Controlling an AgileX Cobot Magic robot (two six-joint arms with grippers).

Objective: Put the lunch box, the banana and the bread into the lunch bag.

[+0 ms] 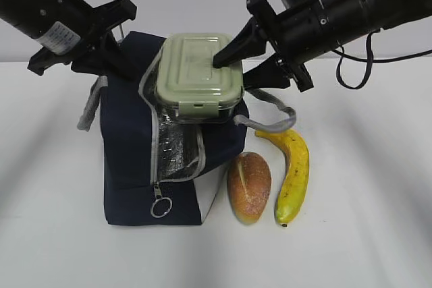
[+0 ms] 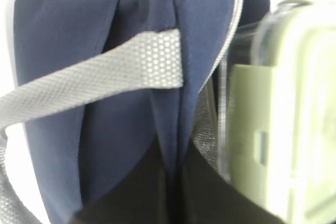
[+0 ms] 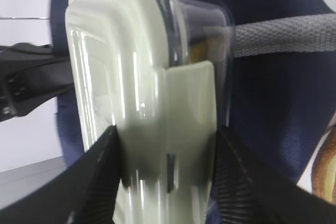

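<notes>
The navy lunch bag [image 1: 128, 146] stands on the white table with its top flap open and silver lining showing. My right gripper [image 1: 233, 73] is shut on the sage-lidded lunch box [image 1: 199, 75] and holds it tilted in the bag's mouth. In the right wrist view my gripper [image 3: 167, 129] has one finger on the lid and one on the clear base of the box [image 3: 142, 77]. My left gripper [image 1: 125, 55] is shut on the bag's upper back edge [image 2: 173, 129]. The bread [image 1: 249, 187] and banana [image 1: 293, 173] lie side by side on the table, right of the bag.
A grey webbing handle [image 1: 270, 116] hangs off the bag's right side towards the banana. Another handle [image 2: 94, 82] hangs off the bag's left side. The zipper's ring pull [image 1: 161, 206] dangles at the bag's front. White table [image 1: 364, 234] extends to the right and front.
</notes>
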